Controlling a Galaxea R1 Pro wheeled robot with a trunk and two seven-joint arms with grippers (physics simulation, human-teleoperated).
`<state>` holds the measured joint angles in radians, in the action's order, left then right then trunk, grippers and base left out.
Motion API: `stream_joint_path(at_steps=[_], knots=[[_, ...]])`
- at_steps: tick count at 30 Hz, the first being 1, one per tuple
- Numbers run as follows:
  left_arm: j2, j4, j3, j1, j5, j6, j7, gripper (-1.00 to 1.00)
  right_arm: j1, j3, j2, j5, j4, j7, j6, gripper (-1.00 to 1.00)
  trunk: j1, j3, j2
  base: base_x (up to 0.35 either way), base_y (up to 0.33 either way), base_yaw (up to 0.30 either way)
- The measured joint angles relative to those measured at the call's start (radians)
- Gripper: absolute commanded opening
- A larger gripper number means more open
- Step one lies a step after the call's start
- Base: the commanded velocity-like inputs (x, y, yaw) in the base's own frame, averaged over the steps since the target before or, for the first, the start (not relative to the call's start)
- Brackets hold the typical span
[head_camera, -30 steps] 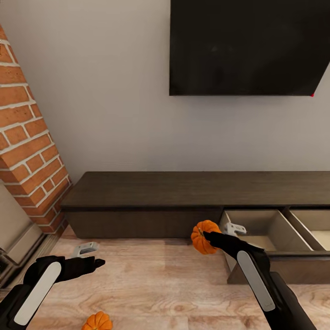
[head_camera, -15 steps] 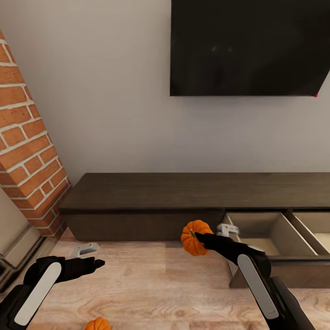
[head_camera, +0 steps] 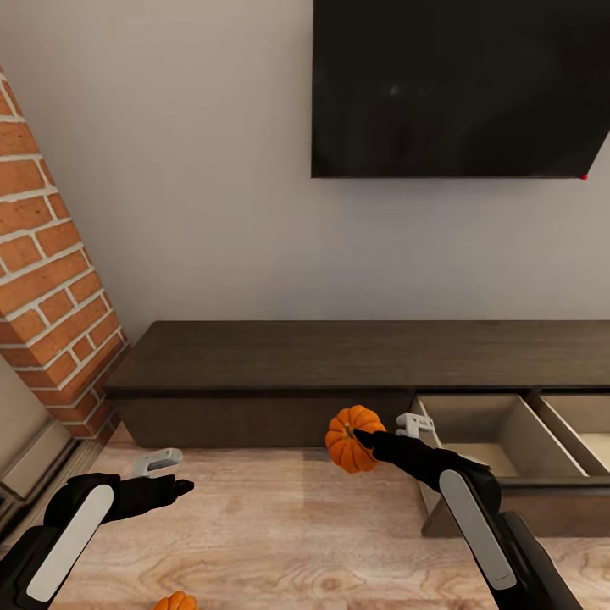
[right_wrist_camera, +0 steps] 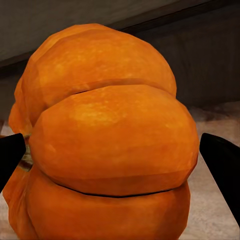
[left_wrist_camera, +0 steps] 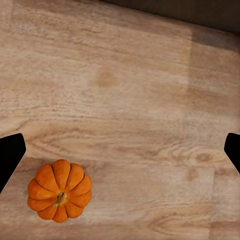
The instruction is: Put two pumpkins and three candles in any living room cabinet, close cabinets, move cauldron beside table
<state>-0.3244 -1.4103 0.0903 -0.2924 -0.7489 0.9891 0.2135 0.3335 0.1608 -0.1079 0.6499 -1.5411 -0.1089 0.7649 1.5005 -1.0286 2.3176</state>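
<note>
Head view: right gripper point(head_camera: 363, 438) clamped on one pumpkin point(head_camera: 347, 437), held in the air in front of the cabinet point(head_camera: 339, 356), level with its closed dark front and just beside the nearer of two pulled-out drawers point(head_camera: 474, 424). Pale tan inside visible in both drawers, farther drawer point(head_camera: 585, 424) at the frame edge. Black TV point(head_camera: 457, 85) on the grey wall above the cabinet; brick fireplace point(head_camera: 47, 296) off the cabinet's closed end. Left gripper point(head_camera: 169, 474) spread wide, holding nothing, hovering over the plank floor point(head_camera: 280, 525) in front of the cabinet's closed end. Second pumpkin point(head_camera: 174, 602) on the floor, farther out from the cabinet than the left gripper, cut by the frame edge.

Left wrist view: second pumpkin point(left_wrist_camera: 59, 190) sitting stem-up on the wood floor point(left_wrist_camera: 130, 90), near one dark fingertip point(left_wrist_camera: 10, 155) and well apart from the other.

Right wrist view: held pumpkin point(right_wrist_camera: 107, 145) close up between the two black fingertips point(right_wrist_camera: 222, 165), dark cabinet front point(right_wrist_camera: 210, 55) behind it.
</note>
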Motion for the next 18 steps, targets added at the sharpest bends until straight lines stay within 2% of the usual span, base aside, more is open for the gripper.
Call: stream_joint_path(at_steps=[7, 14, 18], knots=[[0.0, 0.003, -0.001, 0.0, 0.0, 0.0, 0.001, 1.0, 0.0, 0.0, 0.0, 0.0, 0.001, 0.0, 0.0, -1.0, 0.0, 0.0, 0.0, 0.0, 0.0, 0.0], [0.0, 0.013, -0.005, 0.0, 0.001, -0.001, 0.002, 1.0, 0.0, 0.0, 0.0, 0.0, 0.001, 0.001, -0.001, -1.0, 0.027, -0.022, 0.049, 0.0, 0.0, 0.0], [-0.001, 0.053, -0.006, -0.002, 0.005, -0.003, 0.001, 1.0, 0.0, 0.0, 0.0, 0.0, 0.005, 0.006, -0.001, -1.0, 0.042, -0.034, 0.077, 0.0, 0.0, 0.0]])
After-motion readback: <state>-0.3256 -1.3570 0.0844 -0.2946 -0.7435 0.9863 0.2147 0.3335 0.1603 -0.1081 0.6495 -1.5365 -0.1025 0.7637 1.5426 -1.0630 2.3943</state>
